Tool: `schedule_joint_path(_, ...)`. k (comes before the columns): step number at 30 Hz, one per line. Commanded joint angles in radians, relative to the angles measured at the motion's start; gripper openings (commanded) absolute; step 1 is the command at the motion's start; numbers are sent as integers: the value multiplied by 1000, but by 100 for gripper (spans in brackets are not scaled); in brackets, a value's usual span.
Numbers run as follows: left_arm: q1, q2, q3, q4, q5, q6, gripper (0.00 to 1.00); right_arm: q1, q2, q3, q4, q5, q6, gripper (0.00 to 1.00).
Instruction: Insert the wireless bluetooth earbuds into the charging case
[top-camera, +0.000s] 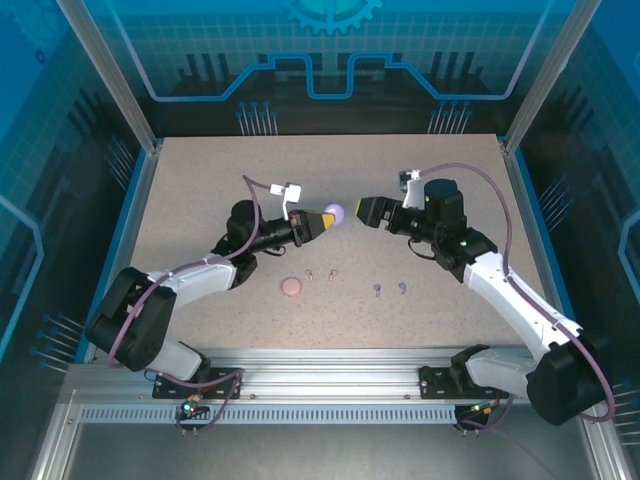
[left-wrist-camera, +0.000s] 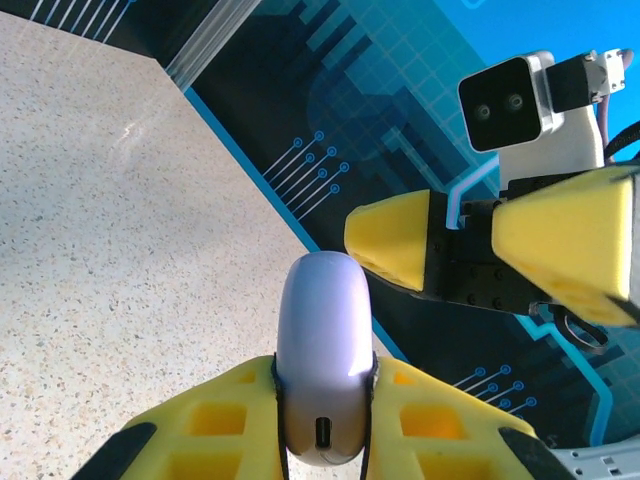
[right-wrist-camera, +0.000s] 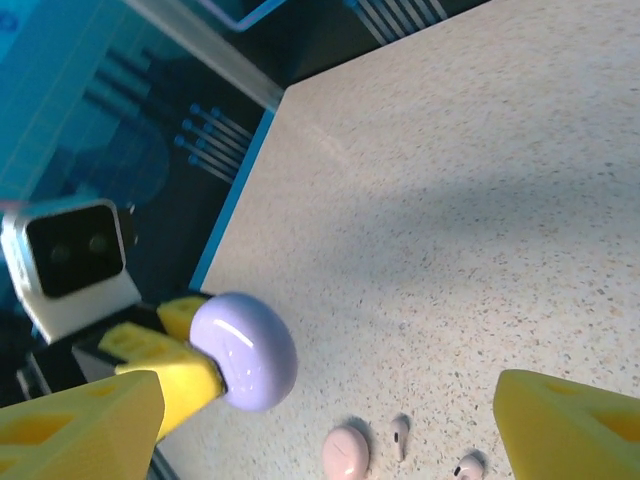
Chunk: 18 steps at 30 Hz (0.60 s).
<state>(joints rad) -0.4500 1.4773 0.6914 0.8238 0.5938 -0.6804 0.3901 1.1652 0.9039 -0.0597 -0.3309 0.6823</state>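
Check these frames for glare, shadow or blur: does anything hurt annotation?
Top external: even light and sharp, though the earbuds are mere specks. Left wrist: crisp, with small highlights on the glossy purple case. Right wrist: a broad soft shadow bands the table, and the right gripper is blurred at the bottom corners.

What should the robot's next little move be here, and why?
Probably ease the open right hand forward onto the purple case. The left hand holds it closed above the table, and the buds lie on the table, so its lid likely needs opening.
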Motion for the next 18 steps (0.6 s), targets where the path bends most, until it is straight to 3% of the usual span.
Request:
schedule_joint_path(1,-3,-27,37,-31,39,25,0,7,15,-4,53,-117,-152,85)
schedule_joint_path(18,-3,-38,54,-59,54,34,0,51,163,50,56,-79,-170,76)
